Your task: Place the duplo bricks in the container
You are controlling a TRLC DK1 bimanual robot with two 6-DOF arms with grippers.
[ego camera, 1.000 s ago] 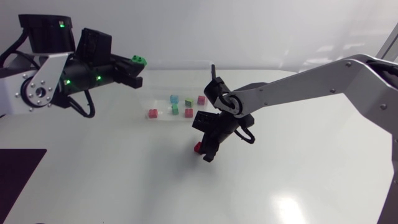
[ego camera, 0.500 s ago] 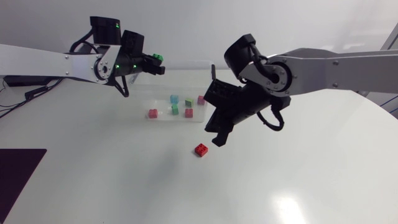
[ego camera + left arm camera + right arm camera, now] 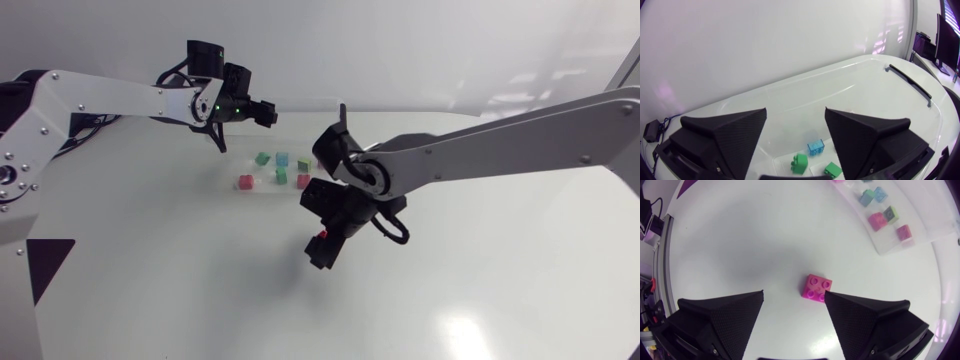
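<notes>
Right now my right gripper (image 3: 794, 294) hangs low over the table (image 3: 740, 240), with its two wedge fingers spread wide and nothing held between them. The loose red brick (image 3: 817, 287) lies studs up on the table just ahead of the gap, off toward one finger. Its near corner sits right by that fingertip, and I cannot tell whether they touch. The other finger stands well apart from it, so the brick is not gripped. Farther ahead of this gripper, well past the loose red brick, lies the clear container (image 3: 892, 244) with several bricks already in it. The one nearest my fingers is a small red block (image 3: 903, 231), and a lime-green block (image 3: 891, 214) lies just beyond that. My right arm (image 3: 480, 150) comes in from its side and bends down to this spot. My left arm (image 3: 110, 95) stretches out level, and my left gripper (image 3: 795, 110) is held up above the container. Its fingers too are wide apart and empty. Down below the gap between them, inside the container, I see a blue brick (image 3: 815, 146). A green brick (image 3: 799, 162) lies just beside it, nearer to me, and a second green brick (image 3: 832, 170) lies close under one finger.
</notes>
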